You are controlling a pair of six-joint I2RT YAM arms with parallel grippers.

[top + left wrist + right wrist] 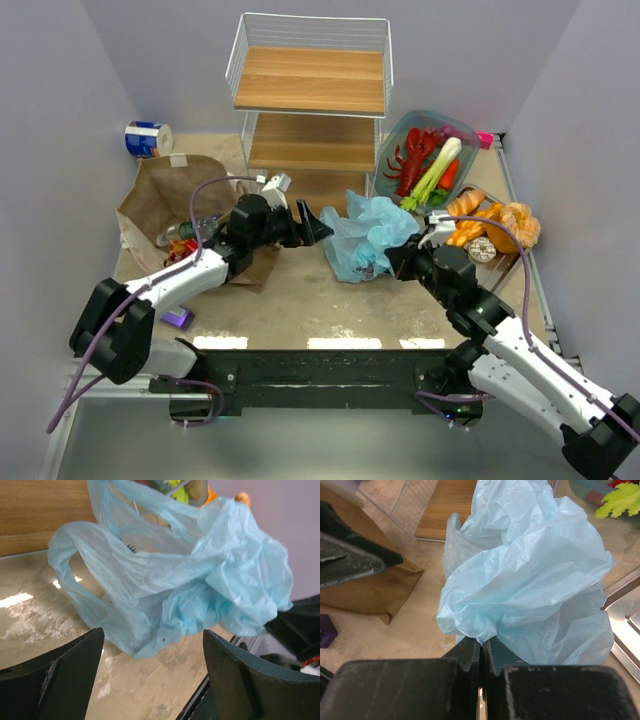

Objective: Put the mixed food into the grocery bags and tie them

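Crinkly light-blue plastic bag (368, 235), fold pinched by right gripper (481, 652), left gripper (152, 632) spread wide beside it, creased brown paper bag (165, 195) left

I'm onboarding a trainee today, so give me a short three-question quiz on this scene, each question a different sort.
1. True or false: the left pincer is shut on the blue bag.
2. Which one grips the bag? A left pincer, B right pincer.
3. Fill in: the lobster lies in the teal ___.
Key: 1 false, it is open; 2 B; 3 dish.
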